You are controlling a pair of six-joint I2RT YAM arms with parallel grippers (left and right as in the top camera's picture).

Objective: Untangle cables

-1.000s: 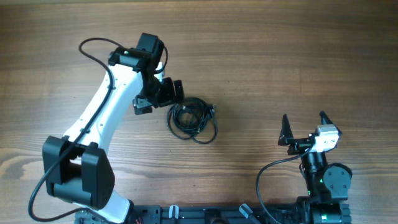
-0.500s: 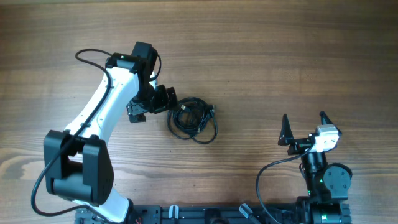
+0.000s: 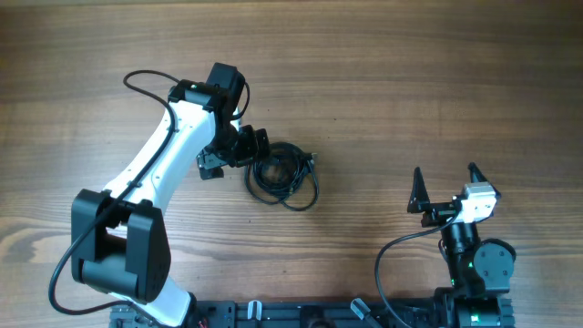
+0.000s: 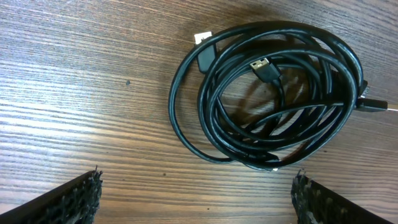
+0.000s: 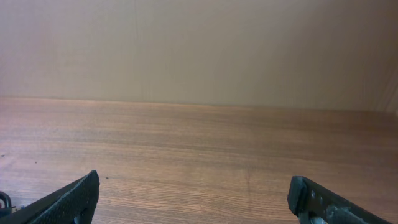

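One black cable bundle [image 3: 282,173] lies coiled on the wooden table [image 3: 410,73], a little left of centre in the overhead view, still looped over itself and not yet pulled apart. Over the last second the left gripper [image 3: 248,146] swung slightly away towards the left of the frame and has now come back, so it sits just beside the coil's upper-left edge. That reads as lining up for a first grasp rather than any progress on the untangling; the coil itself has not shifted.

In the left wrist view the bundle [image 4: 273,93] fills the upper centre and right. A USB plug [image 4: 264,67] lies loose inside the loops, and a second connector [image 4: 372,106] pokes out at the far right. The left fingers [image 4: 74,199] show only in the bottom corners, spread wide with nothing between them.

The right gripper [image 3: 445,175] is parked in the lower right of the overhead view, well apart from the cables. Its jaws are also wide apart and empty, and it has not moved.

Bare wood surrounds the coil on every side, with most room along the top and to the right. No table edge shows near the bundle.
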